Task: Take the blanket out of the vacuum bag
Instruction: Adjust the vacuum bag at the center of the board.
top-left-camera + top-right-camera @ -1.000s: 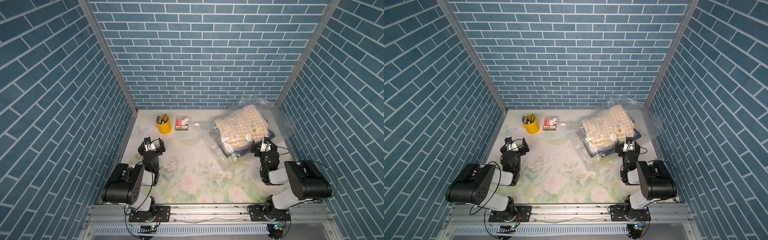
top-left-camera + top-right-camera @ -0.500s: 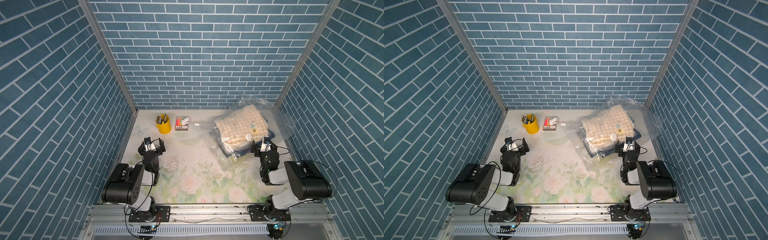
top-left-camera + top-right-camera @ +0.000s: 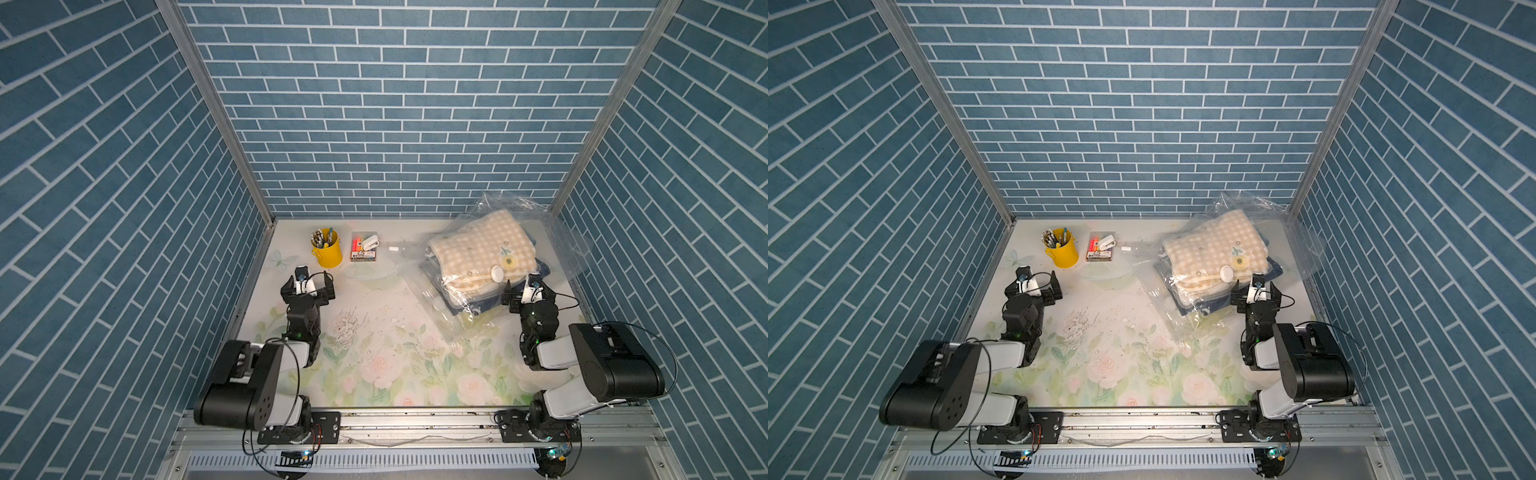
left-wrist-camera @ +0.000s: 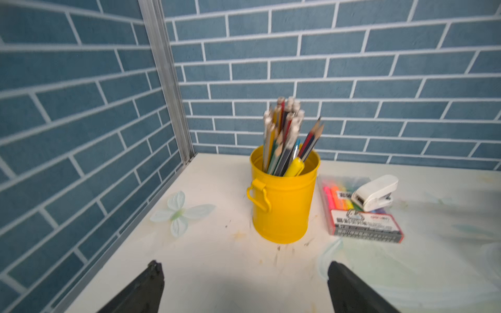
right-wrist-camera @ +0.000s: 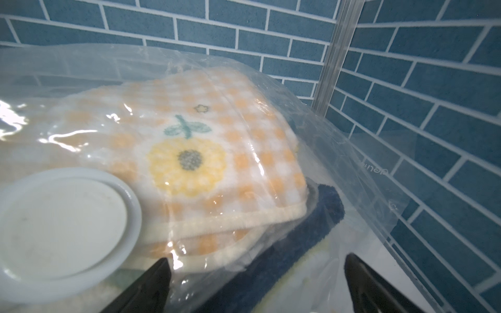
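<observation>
Right gripper (image 3: pixel 528 287): jaws wide, nothing between them. It sits just beside the near edge of the vacuum bag (image 3: pixel 419 274); contact with the plastic can't be resolved.
Left gripper (image 3: pixel 308 283): jaws wide, empty, over bare table (image 3: pixel 374 332), near the yellow pen cup (image 3: pixel 328 255).
Bag lies right of centre in both top views, its far corner against the back and right walls, with the checked blanket (image 3: pixel 482 245) inside.
Open floor at frame centre.
Right wrist view resolves the round white valve (image 5: pixel 62 225) and a dark blue cloth (image 5: pixel 320 214) under the blanket.
Left wrist view gives the stapler (image 4: pixel 375 192) on the highlighter pack (image 4: pixel 363 220).
</observation>
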